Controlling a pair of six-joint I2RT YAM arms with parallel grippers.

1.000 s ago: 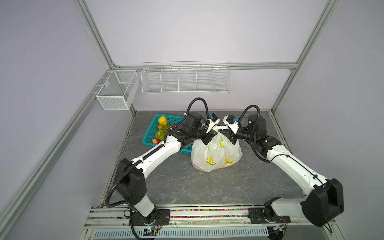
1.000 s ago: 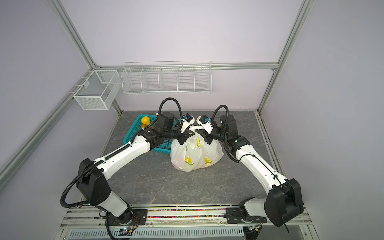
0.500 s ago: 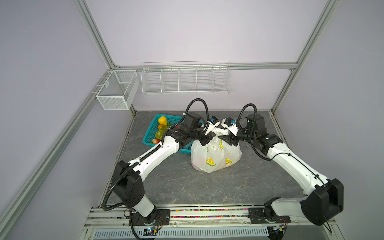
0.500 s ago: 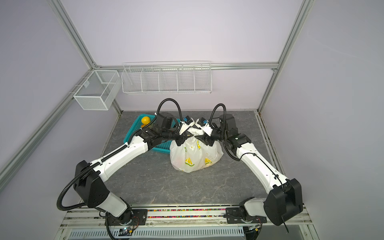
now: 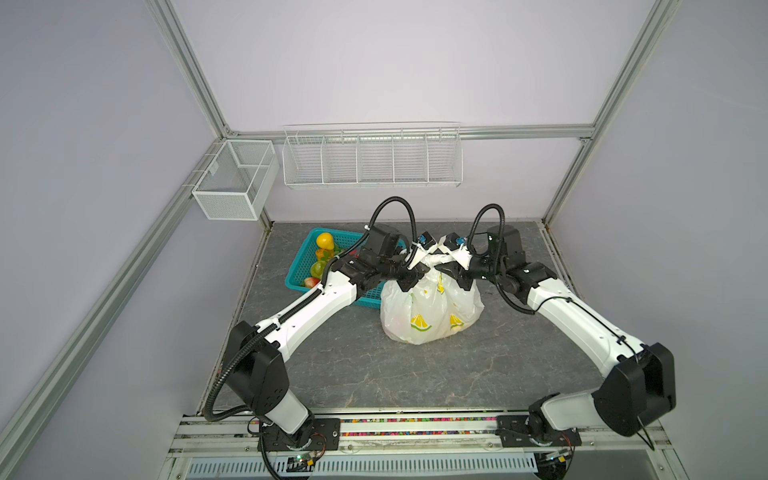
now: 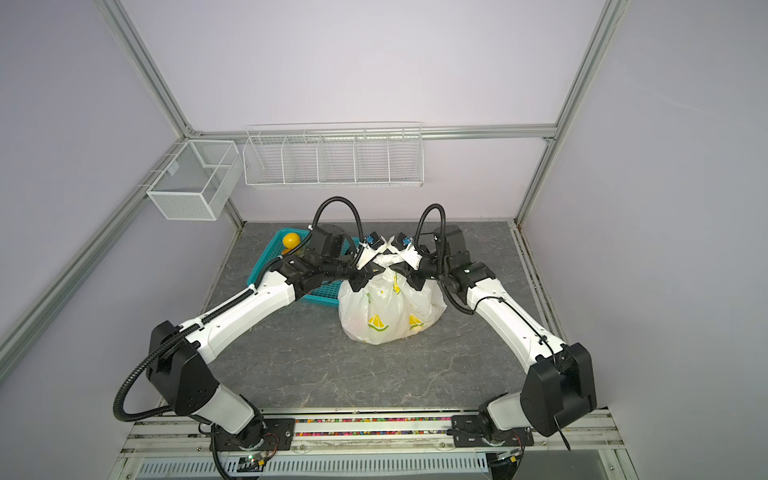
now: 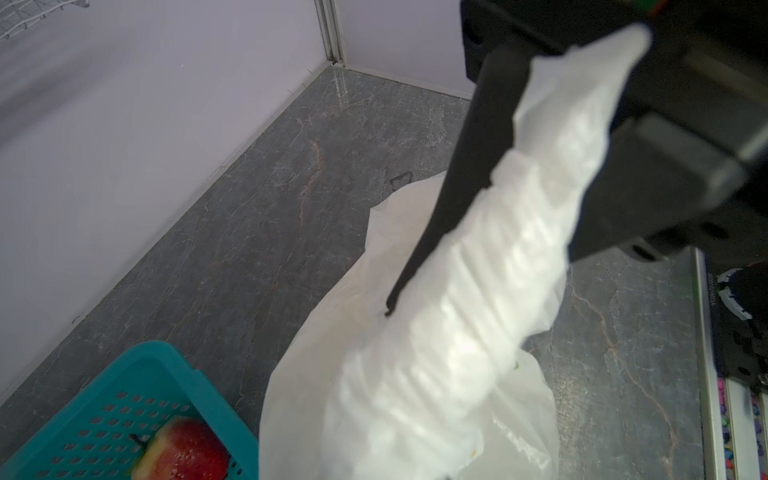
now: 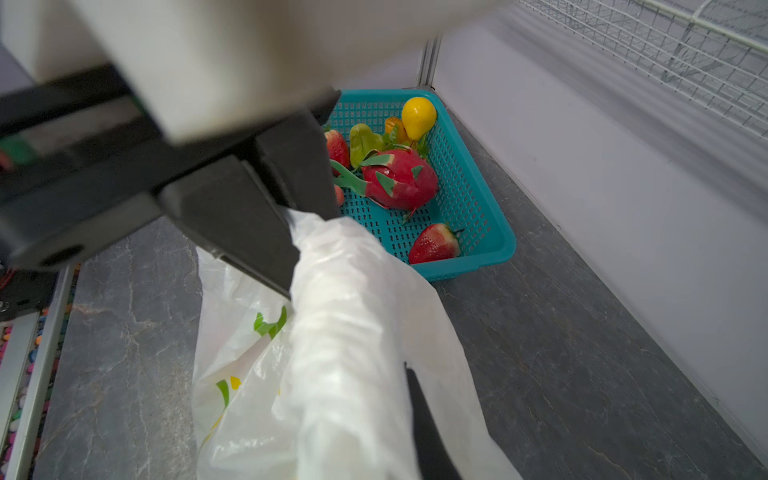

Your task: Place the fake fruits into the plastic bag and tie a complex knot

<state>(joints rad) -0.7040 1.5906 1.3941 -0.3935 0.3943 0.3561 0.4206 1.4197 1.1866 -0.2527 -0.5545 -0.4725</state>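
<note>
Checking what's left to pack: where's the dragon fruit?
The dragon fruit lies in the teal basket, left of the plastic bag in both top views; the right wrist view shows it between a yellow fruit and a strawberry.

White left arm (image 5: 309, 309) and white right arm (image 5: 582, 322) stretch forward, angled inward, black left gripper (image 5: 417, 272) and black right gripper (image 5: 451, 272) facing close together, jaws clamped.

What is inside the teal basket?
Dragon fruit, strawberries, a yellow pear and a green piece show in the teal basket; the left arm covers part in both top views.
</note>
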